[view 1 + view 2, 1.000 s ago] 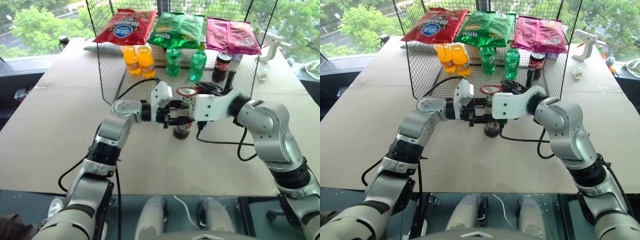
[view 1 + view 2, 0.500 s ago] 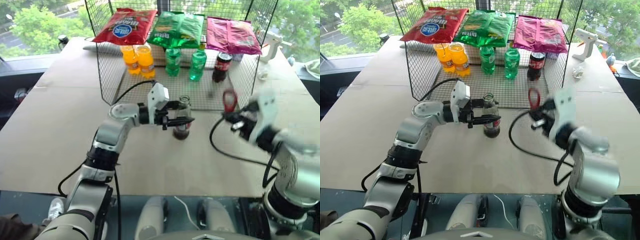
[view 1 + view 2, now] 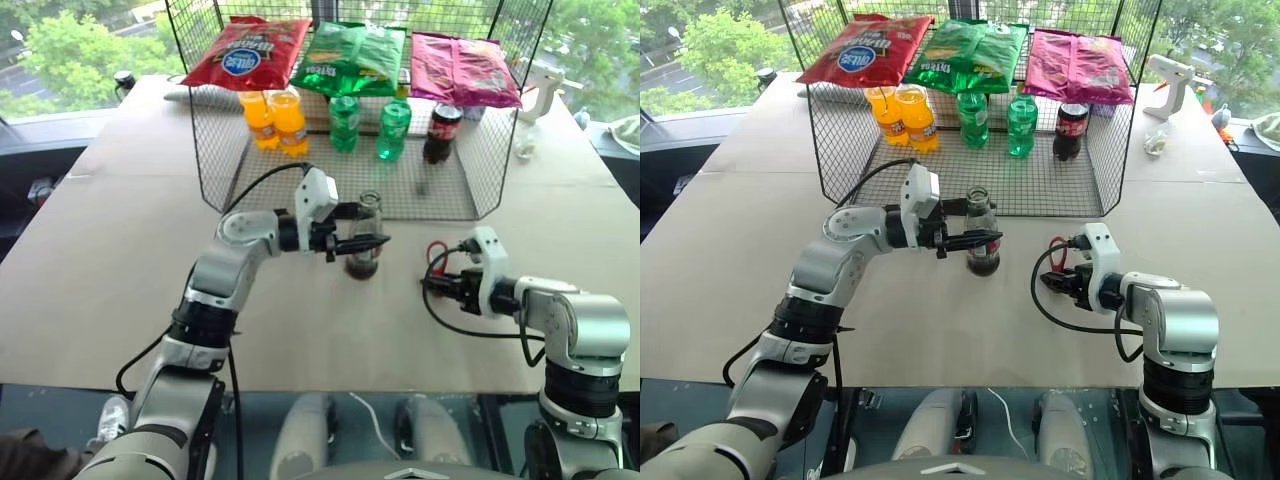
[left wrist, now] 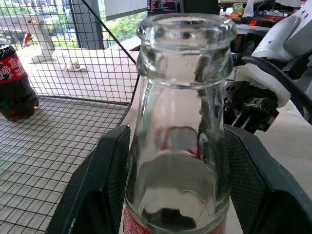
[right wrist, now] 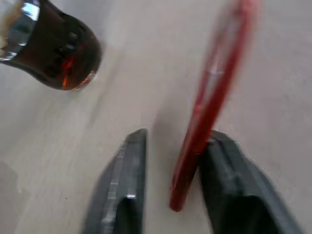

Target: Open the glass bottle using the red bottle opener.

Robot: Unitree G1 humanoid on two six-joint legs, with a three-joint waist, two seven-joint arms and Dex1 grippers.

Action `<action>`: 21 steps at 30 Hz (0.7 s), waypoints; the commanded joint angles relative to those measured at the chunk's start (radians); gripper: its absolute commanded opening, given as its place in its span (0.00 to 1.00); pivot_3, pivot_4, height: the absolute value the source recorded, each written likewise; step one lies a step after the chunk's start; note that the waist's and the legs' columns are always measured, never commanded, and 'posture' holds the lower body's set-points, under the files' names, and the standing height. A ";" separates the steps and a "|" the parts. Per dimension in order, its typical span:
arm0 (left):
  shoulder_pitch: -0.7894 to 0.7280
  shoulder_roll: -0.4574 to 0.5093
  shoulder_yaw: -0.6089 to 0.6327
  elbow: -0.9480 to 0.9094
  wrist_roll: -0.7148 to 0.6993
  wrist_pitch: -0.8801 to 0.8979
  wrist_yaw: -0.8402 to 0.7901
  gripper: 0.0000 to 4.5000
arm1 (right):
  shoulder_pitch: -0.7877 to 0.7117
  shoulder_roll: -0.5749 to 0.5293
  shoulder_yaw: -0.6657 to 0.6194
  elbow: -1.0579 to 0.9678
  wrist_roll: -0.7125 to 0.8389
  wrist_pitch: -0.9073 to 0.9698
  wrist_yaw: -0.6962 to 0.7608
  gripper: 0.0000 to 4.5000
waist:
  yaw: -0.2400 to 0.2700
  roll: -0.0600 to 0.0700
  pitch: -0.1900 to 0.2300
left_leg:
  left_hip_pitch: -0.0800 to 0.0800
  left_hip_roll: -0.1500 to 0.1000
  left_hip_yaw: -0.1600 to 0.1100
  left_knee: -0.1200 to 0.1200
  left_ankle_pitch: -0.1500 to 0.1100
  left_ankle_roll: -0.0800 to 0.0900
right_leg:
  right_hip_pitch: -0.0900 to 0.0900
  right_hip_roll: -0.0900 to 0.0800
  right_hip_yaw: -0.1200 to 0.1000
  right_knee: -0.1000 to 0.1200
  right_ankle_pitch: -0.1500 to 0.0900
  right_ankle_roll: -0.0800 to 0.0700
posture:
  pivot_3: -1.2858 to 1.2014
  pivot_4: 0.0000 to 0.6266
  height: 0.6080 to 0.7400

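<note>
The glass bottle (image 3: 361, 266) stands upright on the table with dark cola low inside. Its mouth is bare in the left wrist view, where the bottle (image 4: 180, 122) is close up. My left gripper (image 3: 372, 241) points right and is shut on the bottle just below the neck, one finger (image 4: 105, 180) on each side. To the right, my right gripper (image 3: 432, 283) lies low at the tabletop. Its fingers (image 5: 127, 180) stand apart, open. The red bottle opener (image 5: 214, 83) stands on edge between them, leaning against one finger with a gap to the other.
A wire basket (image 3: 215, 150) stands behind the bottle with chip bags on top. Orange bottles (image 3: 277, 118), green bottles (image 3: 370, 125) and a dark cola bottle (image 3: 441, 133) stand inside. A black cable (image 3: 470, 325) loops by my right wrist. A white glue gun (image 3: 1170, 72) lies at the far right.
My right gripper swung from the bottle's top down and right to the tabletop with the opener, rolled over, and its fingers have parted. The left gripper and bottle stayed put.
</note>
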 commanded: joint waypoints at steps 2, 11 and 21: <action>-0.005 -0.002 0.004 -0.045 -0.008 -0.007 0.001 0.50 | 0.015 -0.062 -0.026 -0.073 0.040 -0.055 -0.071 0.88 | 0.004 0.000 0.000 | 0.000 0.000 0.000 0.000 0.000 0.000 | 0.000 -0.001 0.000 0.000 -0.001 -0.001 | 0.52 0.24 1.00; 0.001 0.016 0.022 -0.063 -0.034 0.018 -0.006 1.00 | 0.051 -0.160 -0.048 -0.233 0.107 -0.278 -0.144 1.00 | -0.003 0.000 0.001 | -0.001 0.001 0.000 -0.002 0.000 0.000 | -0.001 0.002 0.000 -0.002 0.001 0.001 | 0.52 0.24 1.00; 0.087 0.109 0.097 -0.166 -0.118 0.078 -0.043 1.00 | 0.178 -0.186 -0.051 -0.357 0.134 -0.527 -0.209 1.00 | 0.002 0.000 0.001 | -0.001 0.001 0.000 -0.003 0.000 0.000 | -0.001 0.001 0.000 -0.004 0.000 0.003 | 0.52 0.24 1.00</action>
